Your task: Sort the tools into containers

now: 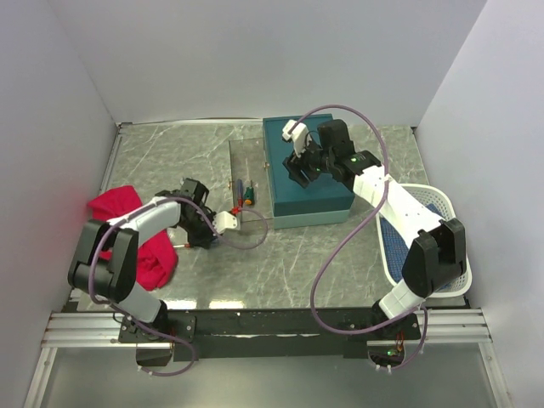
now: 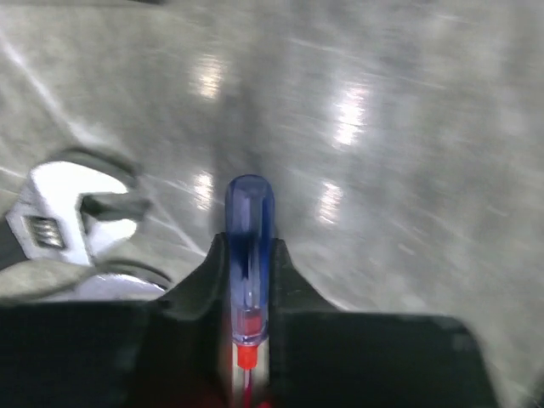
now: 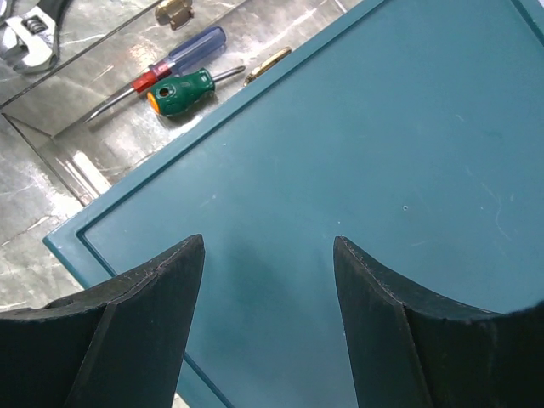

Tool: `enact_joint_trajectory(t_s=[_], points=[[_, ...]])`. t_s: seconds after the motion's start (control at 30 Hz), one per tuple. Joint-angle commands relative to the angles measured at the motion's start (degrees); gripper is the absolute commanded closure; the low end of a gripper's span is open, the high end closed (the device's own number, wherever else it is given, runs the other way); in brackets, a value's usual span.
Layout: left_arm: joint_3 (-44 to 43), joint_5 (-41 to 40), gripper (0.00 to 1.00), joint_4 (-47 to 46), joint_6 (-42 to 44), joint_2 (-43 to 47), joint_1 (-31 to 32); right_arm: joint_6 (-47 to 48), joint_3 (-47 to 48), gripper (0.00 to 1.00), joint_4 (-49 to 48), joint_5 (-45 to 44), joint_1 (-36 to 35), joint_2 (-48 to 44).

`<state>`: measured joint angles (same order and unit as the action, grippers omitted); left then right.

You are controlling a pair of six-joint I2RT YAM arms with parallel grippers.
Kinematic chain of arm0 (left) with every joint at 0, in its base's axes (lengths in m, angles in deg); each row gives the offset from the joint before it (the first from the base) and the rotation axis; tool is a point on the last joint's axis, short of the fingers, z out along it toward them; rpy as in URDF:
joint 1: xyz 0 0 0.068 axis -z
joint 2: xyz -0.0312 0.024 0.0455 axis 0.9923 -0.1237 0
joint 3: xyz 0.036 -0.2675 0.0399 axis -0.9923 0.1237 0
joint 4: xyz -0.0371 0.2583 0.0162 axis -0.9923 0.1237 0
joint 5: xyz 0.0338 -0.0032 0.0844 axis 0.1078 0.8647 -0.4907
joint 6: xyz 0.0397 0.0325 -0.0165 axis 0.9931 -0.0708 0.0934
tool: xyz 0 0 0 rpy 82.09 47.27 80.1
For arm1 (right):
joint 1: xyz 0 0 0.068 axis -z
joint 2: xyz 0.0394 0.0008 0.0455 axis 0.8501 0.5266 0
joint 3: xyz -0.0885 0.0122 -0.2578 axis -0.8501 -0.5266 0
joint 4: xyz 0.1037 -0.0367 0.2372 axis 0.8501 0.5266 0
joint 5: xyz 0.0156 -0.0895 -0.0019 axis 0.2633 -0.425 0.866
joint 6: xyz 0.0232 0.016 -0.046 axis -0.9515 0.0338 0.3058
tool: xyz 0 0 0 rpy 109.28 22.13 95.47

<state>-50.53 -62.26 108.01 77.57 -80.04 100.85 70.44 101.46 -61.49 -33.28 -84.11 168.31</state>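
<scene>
Sorting barely begun
Left gripper (image 2: 248, 251) clamps 1 blue-handled screwdriver (image 2: 248, 208); right gripper (image 3: 268, 280) gapes above the closed teal box (image 3: 391, 153); wrench (image 2: 64, 221), stubby screwdriver (image 3: 183, 92) lie unsorted.

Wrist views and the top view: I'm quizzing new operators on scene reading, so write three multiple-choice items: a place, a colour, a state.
1. The right claw is: A. above the teal box B. beside it C. inside it
2. The stubby screwdriver handle is: A. black B. green with an orange end C. yellow
3. The left claw is: A. open and empty B. out of view C. closed on a blue screwdriver handle
Answers: 1 A, its wrist view looks down on the box top; 2 B, seen lying beside the box; 3 C, the handle sits pinched in it.
</scene>
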Motion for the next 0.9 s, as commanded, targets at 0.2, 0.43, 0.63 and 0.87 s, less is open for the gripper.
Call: enact_joint_trajectory(t_s=[0.2,0.43,0.63,0.87], points=[[-30.0,17.5,0.99,31.4,-3.1,2.3,-11.3,0.4,-0.1,0.30,-2.5,-0.5,1.2,-2.3],[-47.6,31.3,0.99,4.3,-52.6,-14.8,-11.8,-0.9,1.5,0.30,-3.1,-0.9,1.3,0.0],[-49.0,40.3,0.99,-31.3,-99.3,-25.2,-11.6,-0.3,0.9,0.30,-3.0,-1.8,1.3,-1.1],[-49.3,35.8,0.99,-31.2,-108.3,-30.8,-7.3,-0.1,-1.6,0.30,-3.3,-1.6,1.3,-2.7]])
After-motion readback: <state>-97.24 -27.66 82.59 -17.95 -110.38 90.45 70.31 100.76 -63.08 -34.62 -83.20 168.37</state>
